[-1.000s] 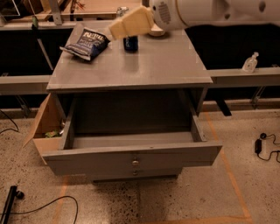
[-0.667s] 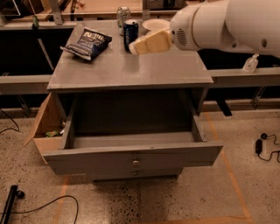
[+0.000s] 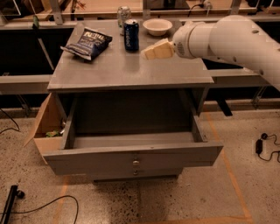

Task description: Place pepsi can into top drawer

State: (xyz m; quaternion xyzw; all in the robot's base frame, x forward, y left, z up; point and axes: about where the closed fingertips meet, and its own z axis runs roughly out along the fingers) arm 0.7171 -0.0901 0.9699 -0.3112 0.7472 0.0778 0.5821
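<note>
While my arm reaches in from the right above the grey desk (image 3: 131, 72), my cream-coloured gripper (image 3: 156, 49) hangs over the far half of the desktop, just right of the pepsi can (image 3: 131, 36) and apart from it. I cannot tell how far the gripper is open; I can see nothing in its hold. The pepsi can stands upright on the desk near the far edge, dark blue with white lettering down its side. Just behind it stands a pale silver-green can (image 3: 124, 13), and to the right a white bowl (image 3: 157, 26). A dark chip bag (image 3: 87, 43) lies flat on the far left part of the desk. Below the desktop the top drawer (image 3: 96, 157) is pulled out toward the near side, with a small metal knob (image 3: 136, 162) on its front. A second knob (image 3: 135, 172) shows just beneath. An open cardboard box (image 3: 41, 131) sits against the desk's left side.
</note>
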